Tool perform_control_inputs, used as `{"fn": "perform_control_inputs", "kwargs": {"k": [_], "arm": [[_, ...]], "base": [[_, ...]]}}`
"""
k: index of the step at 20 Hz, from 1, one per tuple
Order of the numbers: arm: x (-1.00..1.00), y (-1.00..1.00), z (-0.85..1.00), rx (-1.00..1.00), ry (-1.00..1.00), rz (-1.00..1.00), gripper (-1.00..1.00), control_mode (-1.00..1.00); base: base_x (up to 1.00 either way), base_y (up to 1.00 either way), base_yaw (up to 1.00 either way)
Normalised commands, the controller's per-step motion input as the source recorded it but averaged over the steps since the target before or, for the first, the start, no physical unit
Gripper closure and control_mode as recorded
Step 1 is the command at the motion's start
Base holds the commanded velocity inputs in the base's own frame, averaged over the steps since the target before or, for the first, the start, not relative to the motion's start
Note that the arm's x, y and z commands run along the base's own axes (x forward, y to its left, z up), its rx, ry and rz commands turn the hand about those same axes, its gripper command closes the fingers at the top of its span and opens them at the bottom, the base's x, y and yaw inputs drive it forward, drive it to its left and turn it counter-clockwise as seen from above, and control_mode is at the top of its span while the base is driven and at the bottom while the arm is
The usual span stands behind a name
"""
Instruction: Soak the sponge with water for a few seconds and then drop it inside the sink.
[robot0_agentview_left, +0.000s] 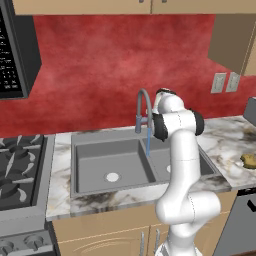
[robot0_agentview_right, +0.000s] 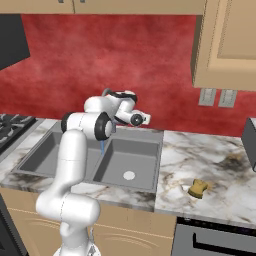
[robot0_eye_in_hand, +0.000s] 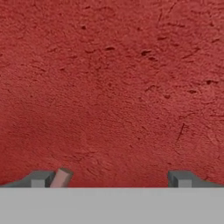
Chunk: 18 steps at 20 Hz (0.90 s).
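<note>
Sponge (robot0_agentview_right: 198, 189): yellow-tan block lying on the marbled surface (robot0_agentview_right: 200, 160), well to the right of the sink, apart from the arm; in the left base view it sits at the far right edge of the surface (robot0_agentview_left: 248, 160).
Sink (robot0_agentview_right: 60, 145): grey double basin set in the surface, a pale round drain (robot0_agentview_right: 129, 175) in the right basin and another (robot0_agentview_left: 112, 177) in the left basin.
Water (robot0_agentview_left: 148, 142): thin light-blue stream falling from the faucet's spout to about the sink's centre divider.
Faucet (robot0_agentview_left: 142, 107): grey arch standing behind the sink, at its centre.
Hand (robot0_eye_in_hand: 112, 178): raised above the sink's back edge, facing the red wall (robot0_eye_in_hand: 112, 87); fingers (robot0_eye_in_hand: 180, 178) far apart, a pinkish part showing between them, not gripped.
Arm (robot0_agentview_left: 182, 165): white, rising in front of the sink's right basin, elbow bent over the sink.
Stove (robot0_agentview_left: 17, 170): dark burners left of the sink.
</note>
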Motion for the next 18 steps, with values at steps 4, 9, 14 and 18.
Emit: {"fn": "perform_control_inputs", "kwargs": {"k": [4, 9, 14, 18], "arm": [[0.0, -0.38, 0.19, 0.0, 0.0, 0.0, -1.0, -1.0], [0.0, -0.28, 0.37, 0.0, 0.0, 0.0, -1.0, -1.0], [-0.01, -0.33, 0.36, 0.01, -0.02, 0.01, -1.0, -1.0], [-0.05, -0.24, 0.49, 0.02, -0.04, 0.03, -1.0, -1.0]], "base": [[0.0, 0.0, 0.0], [0.0, 0.0, 0.0], [0.0, 0.0, 0.0], [0.0, 0.0, 0.0]]}}
